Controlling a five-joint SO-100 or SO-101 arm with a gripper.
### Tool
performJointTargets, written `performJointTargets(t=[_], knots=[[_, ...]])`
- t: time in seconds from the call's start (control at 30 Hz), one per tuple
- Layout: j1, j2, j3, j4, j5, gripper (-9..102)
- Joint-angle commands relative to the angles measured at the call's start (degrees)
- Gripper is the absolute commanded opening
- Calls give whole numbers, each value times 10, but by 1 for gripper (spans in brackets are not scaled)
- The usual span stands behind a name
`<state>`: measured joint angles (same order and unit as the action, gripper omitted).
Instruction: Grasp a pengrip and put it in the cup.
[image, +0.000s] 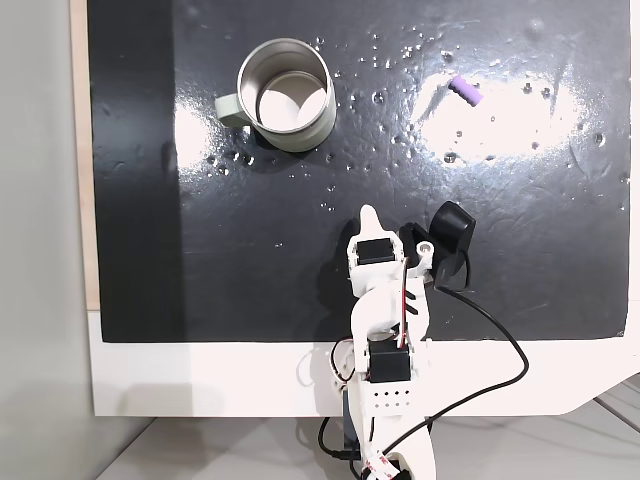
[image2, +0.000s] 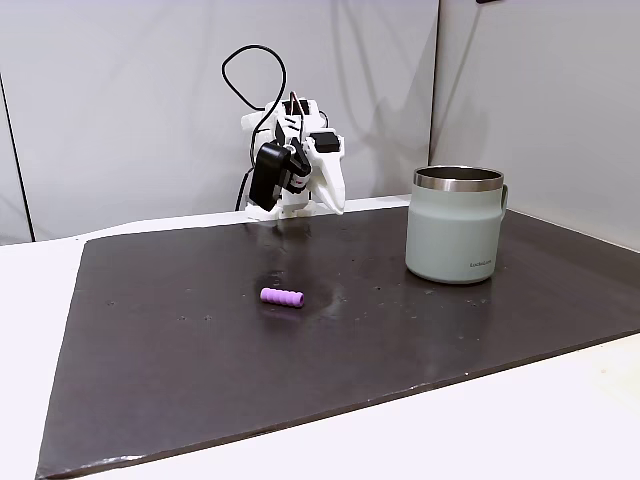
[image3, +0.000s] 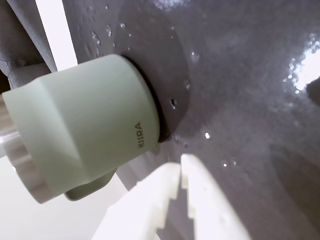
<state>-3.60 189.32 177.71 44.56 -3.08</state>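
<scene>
While the dark mat (image: 300, 290) covers most of the white tabletop (image: 200, 380), the white arm (image: 385, 320) rises from the mat's near edge in a fixed view from above, roughly midway along it, with a black cable (image: 500, 350) looping off to its right. In the wrist view the two white toothed fingers (image3: 200, 195) lie pressed together with nothing between them, so the gripper (image3: 181, 162) is clenched and empty, its tip hanging over bare mat.

Toward the mat's far left corner in that view from above stands the cup (image: 287, 95), upright, mouth open, its small handle (image: 228, 108) pointing to the left edge; the wrist view shows its pale green wall (image3: 85, 125) and steel rim. Well apart from it, right of the mat's middle, the pengrip (image: 466, 91) lies on its side on the mat, lilac and ribbed, touching neither cup nor gripper. In a fixed view from the side it rests alone (image2: 282, 297) on open mat.
</scene>
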Motion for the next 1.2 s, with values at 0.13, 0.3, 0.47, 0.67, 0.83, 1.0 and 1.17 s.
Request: performJointTargets(t=[0.13,0.3,0.47,0.67,0.83,1.0,1.17], knots=[[-11,7,-2,-4,1,0],[-11,7,-2,-4,1,0],[3,7,-18,18,19,0],[30,-20,-76,47,11,0],[55,-181,-191,47,12,0],[91,-302,-264,16,13,0],[145,-497,-372,2,21,0]])
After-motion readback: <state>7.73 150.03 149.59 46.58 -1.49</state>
